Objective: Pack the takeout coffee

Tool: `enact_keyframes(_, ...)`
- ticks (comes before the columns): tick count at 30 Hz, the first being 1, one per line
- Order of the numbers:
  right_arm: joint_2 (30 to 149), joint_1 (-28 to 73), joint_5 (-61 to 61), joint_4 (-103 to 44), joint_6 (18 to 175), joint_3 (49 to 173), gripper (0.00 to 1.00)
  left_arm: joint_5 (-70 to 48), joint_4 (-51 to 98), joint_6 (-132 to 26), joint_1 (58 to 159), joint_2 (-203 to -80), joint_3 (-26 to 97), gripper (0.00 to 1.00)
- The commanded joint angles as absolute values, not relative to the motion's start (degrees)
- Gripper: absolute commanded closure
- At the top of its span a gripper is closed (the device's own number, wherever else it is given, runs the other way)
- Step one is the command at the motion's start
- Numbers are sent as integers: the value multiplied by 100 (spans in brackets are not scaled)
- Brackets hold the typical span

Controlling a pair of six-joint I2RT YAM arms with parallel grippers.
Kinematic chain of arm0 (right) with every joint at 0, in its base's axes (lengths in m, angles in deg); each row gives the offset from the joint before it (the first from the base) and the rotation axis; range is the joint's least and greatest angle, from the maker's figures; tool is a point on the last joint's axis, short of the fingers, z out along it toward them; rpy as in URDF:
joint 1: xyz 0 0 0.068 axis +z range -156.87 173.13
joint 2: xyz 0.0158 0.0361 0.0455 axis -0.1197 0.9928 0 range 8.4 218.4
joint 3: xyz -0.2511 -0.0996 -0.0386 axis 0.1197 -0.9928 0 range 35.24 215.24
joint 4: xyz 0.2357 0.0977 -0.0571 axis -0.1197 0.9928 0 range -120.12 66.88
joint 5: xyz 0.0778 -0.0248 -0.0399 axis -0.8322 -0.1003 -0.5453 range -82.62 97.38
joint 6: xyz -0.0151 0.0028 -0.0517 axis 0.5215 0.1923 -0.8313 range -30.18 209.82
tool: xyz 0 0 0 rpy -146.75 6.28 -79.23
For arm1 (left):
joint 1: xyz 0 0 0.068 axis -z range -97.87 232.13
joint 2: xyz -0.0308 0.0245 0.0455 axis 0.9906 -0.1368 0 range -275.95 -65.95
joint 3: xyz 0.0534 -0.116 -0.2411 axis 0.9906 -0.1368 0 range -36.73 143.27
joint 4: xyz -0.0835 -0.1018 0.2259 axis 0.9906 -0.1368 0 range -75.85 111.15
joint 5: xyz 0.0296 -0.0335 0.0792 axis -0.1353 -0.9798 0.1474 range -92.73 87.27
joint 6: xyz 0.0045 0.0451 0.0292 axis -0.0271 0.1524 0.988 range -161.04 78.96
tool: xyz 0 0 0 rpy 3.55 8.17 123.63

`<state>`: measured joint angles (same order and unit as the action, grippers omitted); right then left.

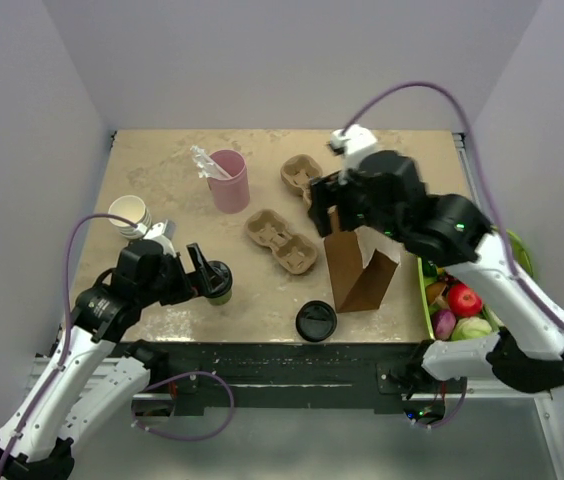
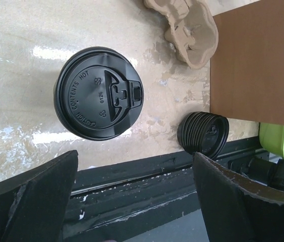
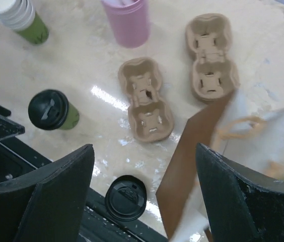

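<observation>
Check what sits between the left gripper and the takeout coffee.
Nothing. In the left wrist view, only bare tabletop and the table's black edge separate the open left gripper from the takeout coffee.

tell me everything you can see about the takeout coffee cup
The takeout coffee is a small paper cup with olive-green sides and a round black plastic lid bearing raised lettering and a sip tab. It stands upright on the beige table, near the front edge on the left side. The open left gripper sits just short of it, fingers not around it. Nothing but the table visibly touches it.
</observation>
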<state>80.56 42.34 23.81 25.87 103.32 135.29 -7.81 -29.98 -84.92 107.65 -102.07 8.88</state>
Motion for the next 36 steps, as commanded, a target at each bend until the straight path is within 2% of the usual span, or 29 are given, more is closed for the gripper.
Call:
enact_keyframes(1,9179,5261,3409,2359,10011,13903,17,-599,-3140,-8411,10762,-10164,1196,0)
enact_keyframes(10,10604,5307,2805,1657,9422,13378,17,-344,-3553,-8376,10762,-9962,1355,0)
enact_keyframes(15,10982,5280,2514,1242,9666,12525,30,-370,-3554,-8419,10762,-9882,1328,0)
enact_keyframes(21,11413,5166,2629,839,10045,11875,38,-379,-3624,-8419,10762,-9830,1302,0)
enact_keyframes(30,11992,4876,2759,74,10125,11812,51,-423,-3624,-8463,10762,-9786,1232,0)
enact_keyframes(33,12098,4806,2856,56,10186,11830,61,-440,-3633,-8472,10762,-9768,1241,0)
enact_keyframes(34,12107,4788,2839,56,10204,11821,69,-431,-3624,-8472,10762,-9751,1249,1)
enact_keyframes(35,12081,4779,2856,65,10230,11829,81,-431,-3624,-8481,10762,-9759,1249,0)
enact_keyframes(36,12055,4788,2848,99,10309,11830,87,-431,-3633,-8472,10762,-9759,1258,0)
